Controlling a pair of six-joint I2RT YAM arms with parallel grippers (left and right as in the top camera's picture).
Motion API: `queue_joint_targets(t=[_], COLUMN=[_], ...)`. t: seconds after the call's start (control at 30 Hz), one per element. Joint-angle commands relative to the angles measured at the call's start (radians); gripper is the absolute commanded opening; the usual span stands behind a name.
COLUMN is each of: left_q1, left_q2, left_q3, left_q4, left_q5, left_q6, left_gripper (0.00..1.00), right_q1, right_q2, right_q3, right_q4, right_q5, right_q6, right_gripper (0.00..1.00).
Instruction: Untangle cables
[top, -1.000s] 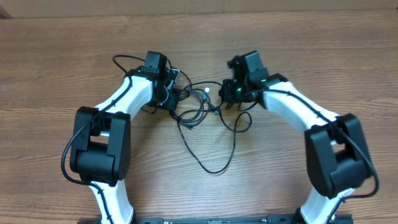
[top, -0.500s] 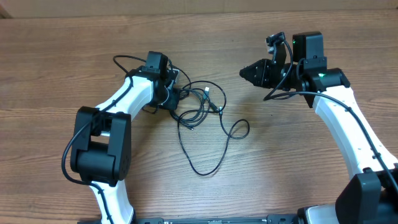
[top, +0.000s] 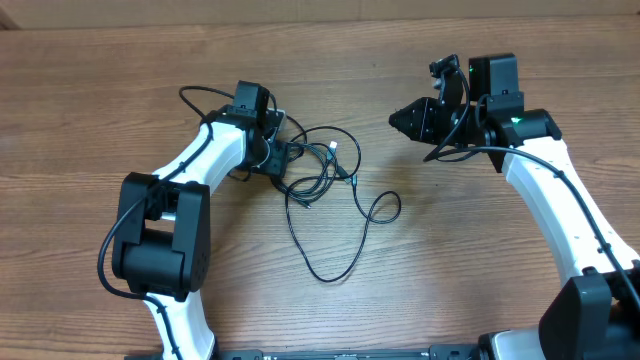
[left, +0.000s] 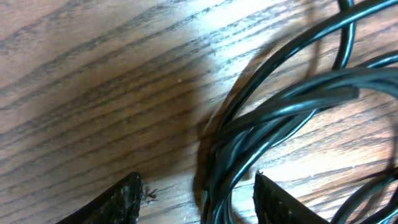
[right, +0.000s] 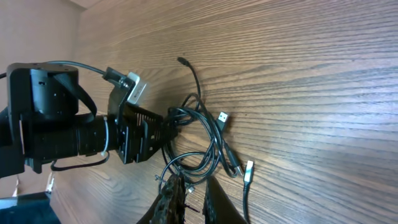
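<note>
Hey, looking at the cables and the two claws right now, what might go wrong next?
The left claw stands open around a bunch of the cables; closing there may pinch several strands together and tighten the tangle. The right claw hangs away from them, so a left-only pull may drag the whole heap across the table.

table (top: 100, 90): wood, matt, grained | cables (left: 280, 106): glossy smooth black sheath | arm shells (top: 205, 158): smooth white plastic
</note>
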Motion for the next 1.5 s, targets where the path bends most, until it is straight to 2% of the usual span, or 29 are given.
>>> queue_joint_targets(t=[0.0, 0.13, 0.2, 0.27, 0.3, 0.47, 0.6, 0.67, 0.7, 0.73, 0.8, 0.93, 1.13, 1.33, 1.47], left_q1=[0.017, 0.017, 0.017, 0.017, 0.017, 0.017, 0.017, 0.017, 0.017, 0.017, 0.017, 0.017, 0.017, 0.017, 0.017], left_q2=[0.069, 0.069, 0.069, 0.069, 0.069, 0.069, 0.069, 0.069, 0.069, 0.069, 0.069, 0.069, 0.069, 0.069, 0.069], left_q3=[-0.051, -0.051, -0.051, -0.051, -0.051, -0.051, -0.051, -0.051, -0.051, -0.051, -0.051, -0.051, -0.051, -0.051, -0.051], left_q4=[-0.055, -0.053, -0.049, -0.046, -0.045, -0.042, -0.034, -0.030, -0.029, -0.027, -0.028, -0.027, -0.028, -0.027, -0.026], left_q5=[-0.040, -0.030, -0.019, -0.013, -0.013, -0.013, -0.008, 0.000, 0.008, 0.016, 0.016, 0.013, 0.013, 0.012, 0.012], left_q6=[0.002, 0.001, 0.001, 0.001, 0.001, 0.001, 0.001, 0.001, 0.001, 0.002, 0.005, 0.005, 0.005, 0.004, 0.004], left_gripper=[0.59, 0.54, 0.50, 0.49, 0.49, 0.48, 0.47, 0.47, 0.47, 0.48, 0.49, 0.49, 0.50, 0.48, 0.39], right_q1=[0.019, 0.047, 0.068, 0.096, 0.108, 0.169, 0.209, 0.227, 0.234, 0.238, 0.235, 0.194, 0.192, 0.192, 0.192], right_q2=[0.021, 0.058, 0.088, 0.124, 0.140, 0.223, 0.270, 0.293, 0.303, 0.312, 0.309, 0.204, 0.064, 0.053, 0.053], right_q3=[-0.021, -0.021, -0.021, -0.021, -0.021, -0.021, -0.021, -0.021, -0.021, -0.021, -0.018, 0.025, 0.027, 0.026, 0.026], right_q4=[0.001, 0.013, 0.035, 0.064, 0.076, 0.122, 0.170, 0.201, 0.215, 0.227, 0.227, 0.222, 0.186, 0.163, 0.167], right_q5=[0.051, 0.082, 0.082, 0.083, 0.087, 0.153, 0.176, 0.176, 0.176, 0.180, 0.183, 0.043, 0.043, 0.043, 0.043], right_q6=[-0.008, -0.010, -0.009, -0.010, -0.009, -0.009, -0.009, -0.008, -0.008, -0.008, -0.008, -0.004, -0.005, -0.005, -0.005], right_gripper=[0.12, 0.18, 0.26, 0.43, 0.47, 0.53, 0.53, 0.49, 0.36, 0.04, 0.04, 0.04, 0.04, 0.04, 0.04])
